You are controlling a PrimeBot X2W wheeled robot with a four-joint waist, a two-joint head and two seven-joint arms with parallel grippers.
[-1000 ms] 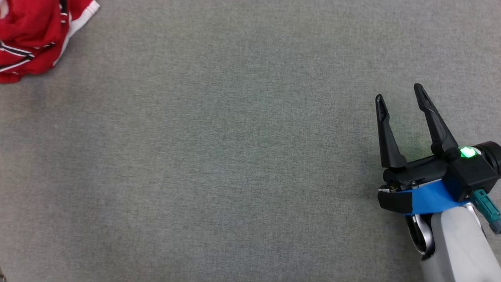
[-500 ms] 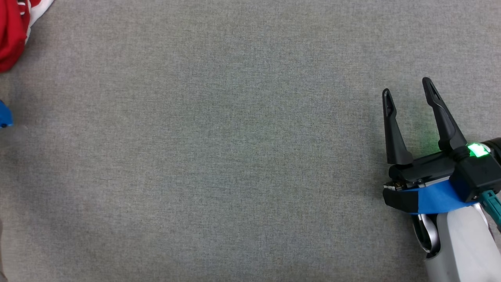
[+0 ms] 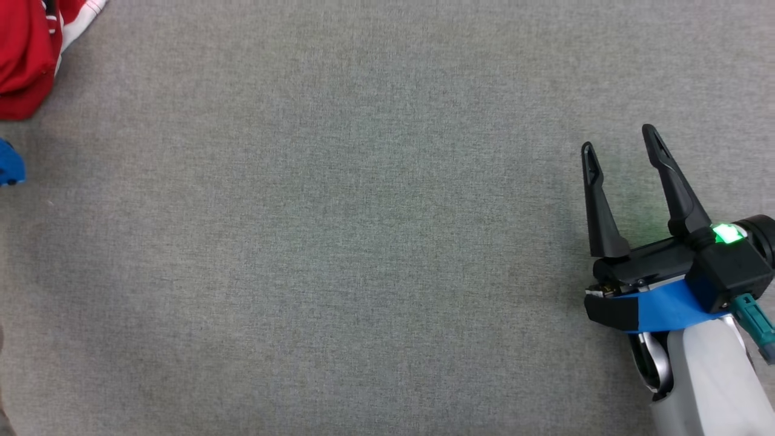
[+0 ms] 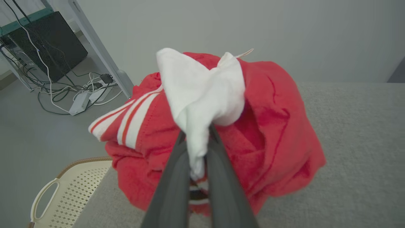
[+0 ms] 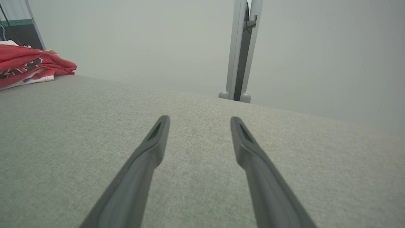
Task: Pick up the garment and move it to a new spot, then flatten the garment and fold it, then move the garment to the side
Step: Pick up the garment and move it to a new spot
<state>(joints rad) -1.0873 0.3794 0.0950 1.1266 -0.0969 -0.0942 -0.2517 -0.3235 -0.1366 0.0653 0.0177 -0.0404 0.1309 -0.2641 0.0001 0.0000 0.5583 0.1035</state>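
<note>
The garment [image 4: 272, 126] is a crumpled red top with white panels and red-and-white stripes, bunched near the corner of the grey table. My left gripper [image 4: 196, 131] is shut on a white fold of it, pinched between the two dark fingers. In the head view, part of the garment [image 3: 24, 54] shows in the top-left corner, with a blue part [image 3: 9, 163] of the left arm just below it at the edge. My right gripper [image 3: 617, 139] hangs open over bare table at the lower right, far from the cloth. In the right wrist view the garment [image 5: 28, 68] lies at the far left, beyond the open right gripper [image 5: 200, 119].
The grey fabric-covered table [image 3: 363, 242] stretches wide between the garment and the right gripper. A cream perforated basket [image 4: 63, 186] stands on the floor beside the table's corner. Cables and a black box [image 4: 47, 41] lie on the floor beyond. A grey post [image 5: 242, 47] rises behind the far edge.
Less of the garment shows in the head view's corner than a second ago, and a blue part has come in at the left edge. The right gripper stays open, hardly moved.
</note>
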